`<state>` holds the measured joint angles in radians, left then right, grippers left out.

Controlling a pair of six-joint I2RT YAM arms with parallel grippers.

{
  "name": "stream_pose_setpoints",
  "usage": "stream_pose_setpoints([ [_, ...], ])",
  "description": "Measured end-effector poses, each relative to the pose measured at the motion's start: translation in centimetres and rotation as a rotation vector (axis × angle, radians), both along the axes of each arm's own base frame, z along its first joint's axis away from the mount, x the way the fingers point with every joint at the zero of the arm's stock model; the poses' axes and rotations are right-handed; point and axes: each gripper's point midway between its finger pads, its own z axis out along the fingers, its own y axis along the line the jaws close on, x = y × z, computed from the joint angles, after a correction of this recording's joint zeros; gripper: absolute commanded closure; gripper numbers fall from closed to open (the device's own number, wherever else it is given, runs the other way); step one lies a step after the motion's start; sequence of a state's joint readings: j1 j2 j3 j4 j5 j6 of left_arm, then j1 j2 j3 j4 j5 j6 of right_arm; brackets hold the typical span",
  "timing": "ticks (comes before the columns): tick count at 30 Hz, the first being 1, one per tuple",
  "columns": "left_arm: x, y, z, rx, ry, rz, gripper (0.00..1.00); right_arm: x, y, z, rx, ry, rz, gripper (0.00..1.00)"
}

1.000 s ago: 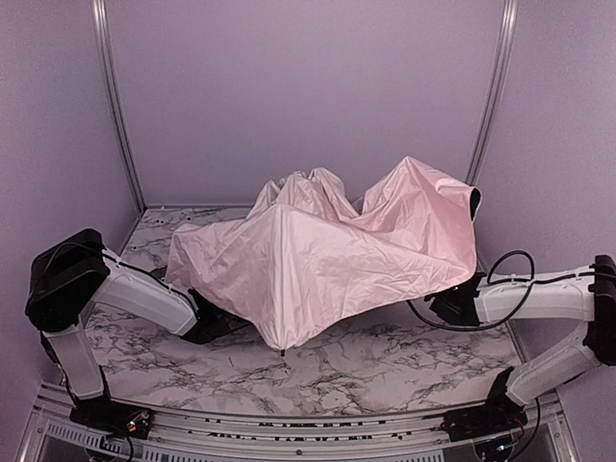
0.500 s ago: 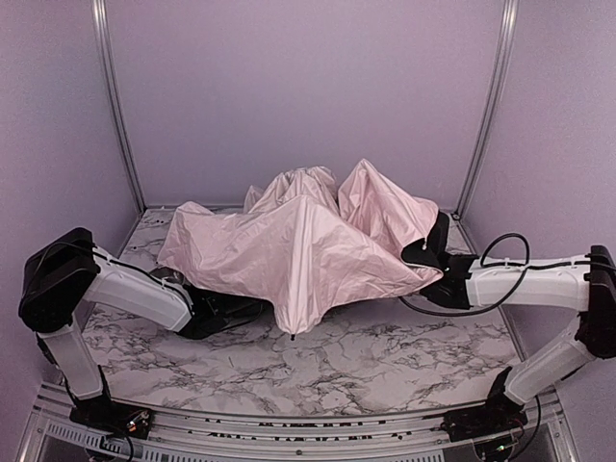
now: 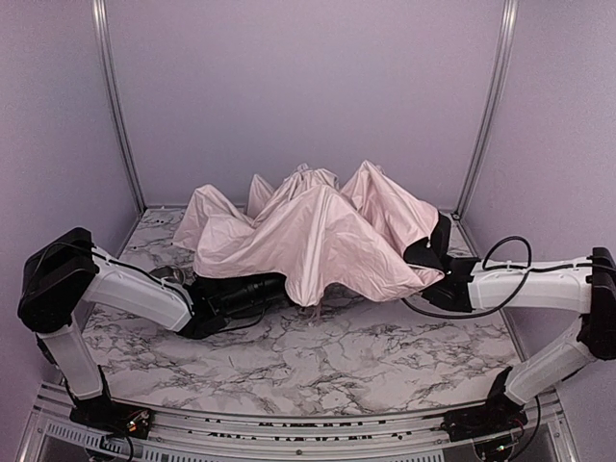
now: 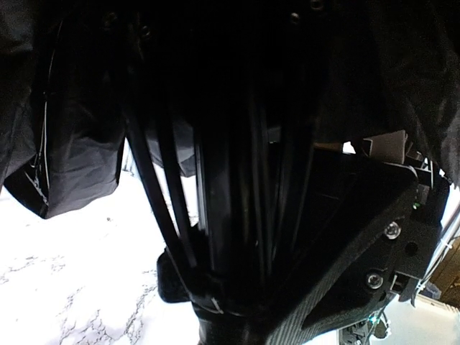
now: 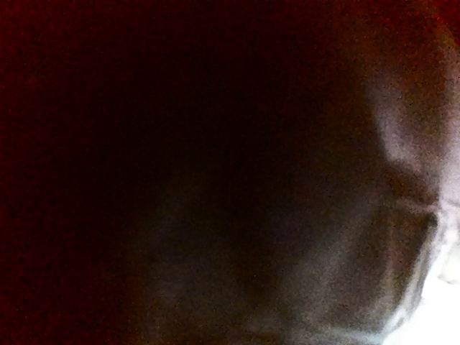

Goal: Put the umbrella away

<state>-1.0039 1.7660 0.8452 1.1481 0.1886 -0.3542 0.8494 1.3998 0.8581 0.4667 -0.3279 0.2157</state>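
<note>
umbrella covers worktop's far half | left gripper beneath, nearly shut | right gripper at right hem: we cannot tell

Robot lab test cell, going by the build: plain lilac walls box the bench in on 3 sides, w/ bare aluminium posts in the rear corners. Tabletop is marble-print sheet over a metal frame rail at the near edge, where left arm & right arm (white shells, black joints) are bolted side by side. Loose black cable loops off the right arm, w/ exposed wiring at its base.
</note>
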Motion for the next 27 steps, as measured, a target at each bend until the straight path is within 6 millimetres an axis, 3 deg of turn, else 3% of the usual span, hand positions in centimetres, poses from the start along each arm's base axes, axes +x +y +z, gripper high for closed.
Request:
stream_pose_setpoints([
  [4,-1.1,-0.6,-0.2,0.019,-0.033,-0.032,0.7,-0.1,-1.0,0.1,0.014,0.007,-0.023,0.98],
  [9,-2.3,-0.9,-0.6,0.04,-0.066,-0.067,0.59,1.9,-4.6,1.6,0.047,-0.018,-0.14,1.0],
  [17,-5.4,-0.9,-3.6,0.118,-0.093,-0.154,0.55,5.9,-13.5,5.5,0.017,-0.146,-0.397,1.0],
  [21,-7.1,0.7,-4.9,0.158,-0.102,-0.191,0.54,7.8,-16.9,6.8,-0.106,-0.202,-0.475,1.0],
  [27,-8.1,3.8,-3.5,0.181,-0.176,-0.147,0.5,11.0,-21.7,9.3,-0.318,-0.229,-0.666,1.0],
])
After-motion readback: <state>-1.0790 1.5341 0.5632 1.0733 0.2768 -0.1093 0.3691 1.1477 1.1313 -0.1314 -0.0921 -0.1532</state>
